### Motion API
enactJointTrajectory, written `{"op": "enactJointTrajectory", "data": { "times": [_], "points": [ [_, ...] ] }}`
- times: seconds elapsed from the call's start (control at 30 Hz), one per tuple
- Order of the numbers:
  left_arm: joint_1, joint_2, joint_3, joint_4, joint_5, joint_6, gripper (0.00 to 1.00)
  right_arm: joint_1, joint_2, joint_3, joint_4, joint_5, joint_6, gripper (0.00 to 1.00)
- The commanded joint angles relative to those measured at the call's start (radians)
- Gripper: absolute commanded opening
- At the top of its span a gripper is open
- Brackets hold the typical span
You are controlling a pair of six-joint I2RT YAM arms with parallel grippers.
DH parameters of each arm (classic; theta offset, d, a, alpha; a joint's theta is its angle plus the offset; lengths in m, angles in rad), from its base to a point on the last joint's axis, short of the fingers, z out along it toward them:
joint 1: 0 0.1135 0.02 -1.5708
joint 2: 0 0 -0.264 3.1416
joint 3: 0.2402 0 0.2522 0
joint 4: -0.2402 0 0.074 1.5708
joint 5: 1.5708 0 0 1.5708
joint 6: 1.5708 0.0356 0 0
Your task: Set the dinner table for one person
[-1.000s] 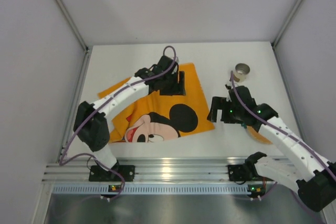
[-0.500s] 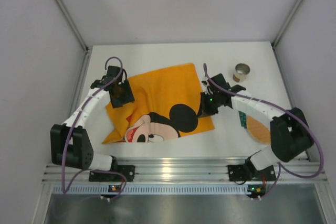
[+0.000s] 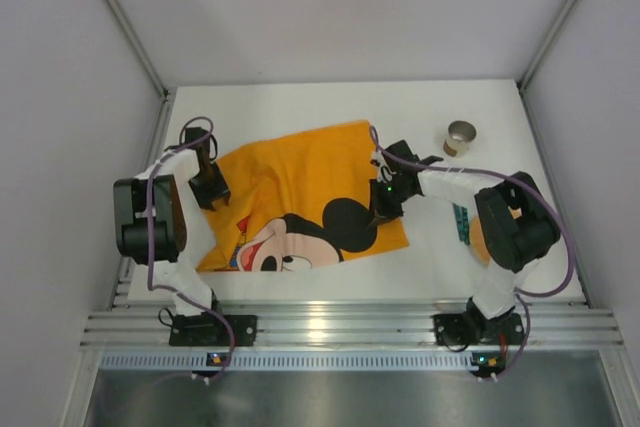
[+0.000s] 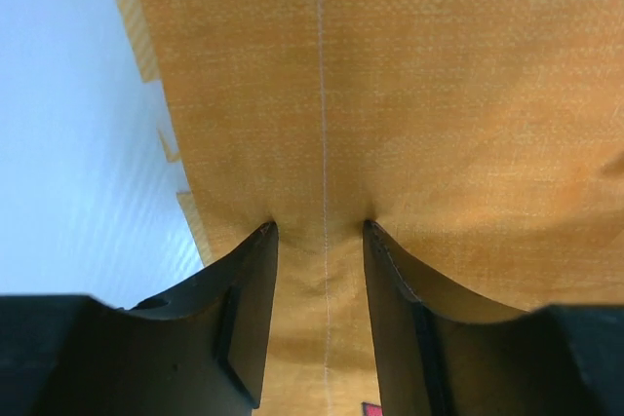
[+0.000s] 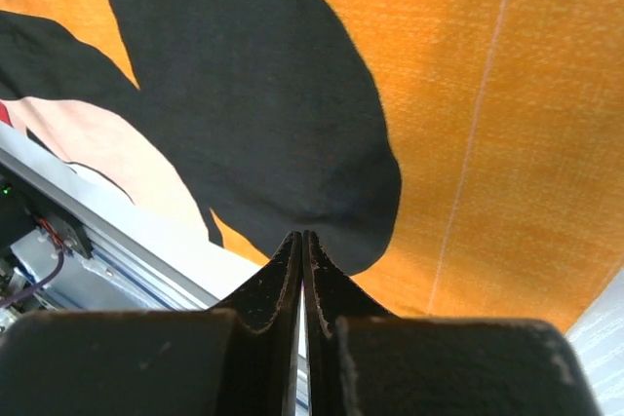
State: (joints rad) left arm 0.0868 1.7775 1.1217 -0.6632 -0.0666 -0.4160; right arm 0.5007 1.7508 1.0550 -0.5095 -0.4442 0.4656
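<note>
An orange Mickey Mouse cloth [image 3: 300, 167] lies spread on the white dinner table [image 3: 300, 107]. My left gripper [image 3: 212, 190] is at the cloth's left edge. In the left wrist view its fingertips [image 4: 263, 233] press down on the orange cloth [image 4: 439, 94], and the left gripper [image 4: 320, 226] is open with a slightly puckered strip of cloth in the gap. My right gripper [image 3: 383, 209] rests on the cloth's right part. In the right wrist view the right gripper [image 5: 302, 234] is shut, its tips meeting at the black ear on the cloth [image 5: 507, 143]. Nothing shows between its jaws.
A small metal cup [image 3: 461, 134] stands at the back right of the table. An orange plate [image 3: 483, 250] with a teal item [image 3: 461, 222] lies at the right, partly under my right arm. The metal rail [image 3: 320, 327] runs along the near edge.
The left arm swung from the cloth's far middle to its left edge, its jaws narrowing. The right arm moved onto the cloth's right side and shut. The cloth now lies more spread out.
</note>
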Motion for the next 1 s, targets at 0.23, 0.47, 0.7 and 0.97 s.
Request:
{"op": "enactJointTrajectory", "data": {
  "times": [0.23, 0.47, 0.7, 0.97],
  "points": [
    [0.037, 0.183, 0.176, 0.040, -0.030, 0.075, 0.44, -0.123, -0.014, -0.134, 0.029, 0.053, -0.042, 0.00],
    [0.042, 0.255, 0.273, 0.013, -0.033, 0.092, 0.43, -0.257, -0.094, -0.228, 0.003, 0.101, -0.038, 0.00],
    [0.041, 0.289, 0.348, 0.014, 0.054, 0.068, 0.43, -0.272, -0.192, -0.273, -0.066, 0.111, -0.021, 0.00],
    [-0.019, 0.330, 0.421, 0.027, 0.151, 0.057, 0.43, -0.271, -0.270, -0.335, -0.110, 0.116, -0.024, 0.00]
  ]
}}
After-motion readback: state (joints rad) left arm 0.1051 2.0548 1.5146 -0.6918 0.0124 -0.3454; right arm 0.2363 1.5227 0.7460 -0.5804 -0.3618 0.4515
